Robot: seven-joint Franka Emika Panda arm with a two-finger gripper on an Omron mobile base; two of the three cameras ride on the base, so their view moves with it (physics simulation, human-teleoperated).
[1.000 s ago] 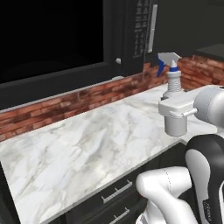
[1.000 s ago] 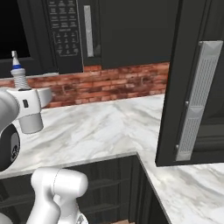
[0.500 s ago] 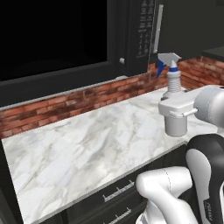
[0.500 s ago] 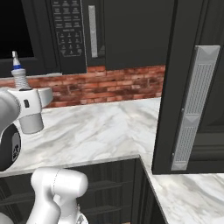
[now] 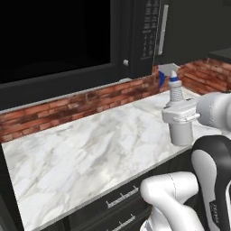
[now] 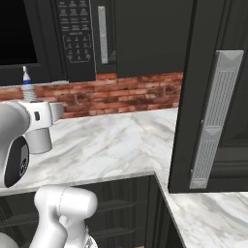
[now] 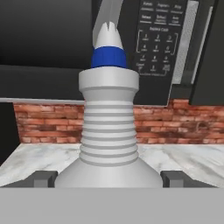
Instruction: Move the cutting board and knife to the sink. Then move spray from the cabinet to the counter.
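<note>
Looking at the spray (image 7: 108, 131) up close from the hand view, it's a pale grey-white plastic bottle with a ribbed, ringed neck that widens into round shoulders, then a blue collar and a pale trigger head on top. It stands upright between the two dark fingertips (image 7: 43, 178), one on each side of the shoulders. The gripper (image 7: 108, 180) is spread wide around the bottle, and I can't tell whether the pads are actually pressing on it or just next to it.

From the left base view the spray (image 5: 172, 81) pokes up above the white hand over the right part of the counter (image 5: 90, 149), which is glossy white marble with grey veins. Below it are dark drawers (image 5: 122, 200) with slim metal handles. Behind runs a rough red brick wall (image 5: 81, 101), and above that the black microwave (image 5: 144, 31) with its button panel. On the near right of the right base view a dark cabinet door (image 6: 213, 97) hangs open, with a long ridged metal handle (image 6: 215, 118).
</note>
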